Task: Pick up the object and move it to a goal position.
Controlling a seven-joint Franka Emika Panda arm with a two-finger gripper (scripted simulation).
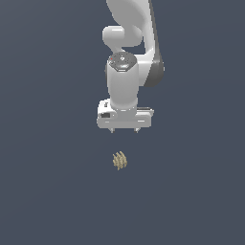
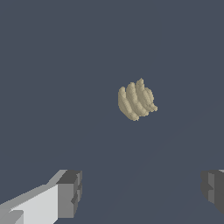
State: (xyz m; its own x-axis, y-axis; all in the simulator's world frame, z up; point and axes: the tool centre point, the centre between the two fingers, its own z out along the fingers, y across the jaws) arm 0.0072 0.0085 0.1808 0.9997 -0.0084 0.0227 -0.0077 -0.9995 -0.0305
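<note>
end effector (image 1: 124, 130) hangs open above the object (image 1: 120, 161) on a plain dark slate surface (image 1: 48, 191).

Matt ridged object (image 2: 136, 99); smooth white end effector (image 1: 124, 130).

Wrist cam: tan-yellow ridged clump (image 2: 137, 100), like a bunch of short curved fingers, lying alone on the flat dark grey-blue surface (image 2: 52, 65). Pincer (image 2: 142, 189) spread wide, nothing between; grey fingertips (image 2: 70, 194) at both sides of frame, well apart from the clump. No contact.
</note>
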